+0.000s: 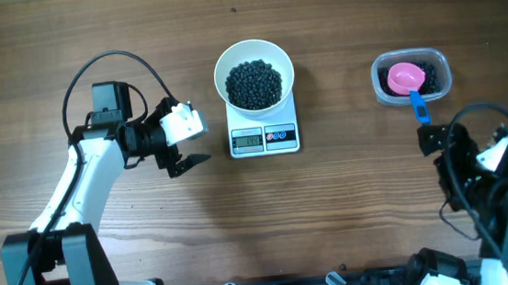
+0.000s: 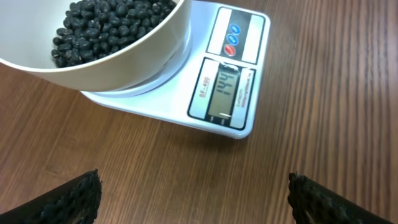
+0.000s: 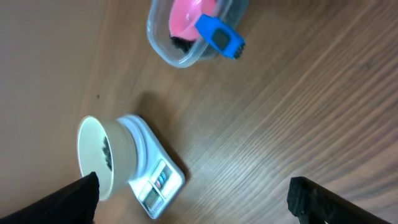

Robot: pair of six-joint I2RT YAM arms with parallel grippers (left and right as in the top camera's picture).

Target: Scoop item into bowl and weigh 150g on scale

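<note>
Beans (image 1: 254, 83) sit heaped in the white bowl (image 1: 220, 79), and the bowl rests on the scale (image 1: 265, 140) mid-surface. More beans lie in the clear tub (image 1: 380, 82) off to the right, w/ the pink scoop (image 1: 405, 78) lying in it and its blue handle (image 1: 419, 108) poking out over the rim toward the right arm.

Your left fingers (image 2: 74, 199) are spread wide, holding nothing, parked just beside the scale's left edge. Your right fingers (image 3: 317, 199) are also spread apart and empty, near the tub but clear of the handle.

The display (image 2: 222, 92) shows digits in the left wrist view, but I can't read them w/ confidence, so check it yourself before adding anything.

Risks from here, as I judge them:
- Overshoot: a full scoop could push you past target. Go w/ partial scoops.
- Left fingers are close to the scale; a nudge on it or the bowl would skew the reading or shift the bowl off centre.
- Grabbing the overhanging handle at an angle could tip the light tub and scatter beans on the surface (image 1: 379, 196).
- Beans dropped in transit btw tub and bowl roll away easily.
</note>
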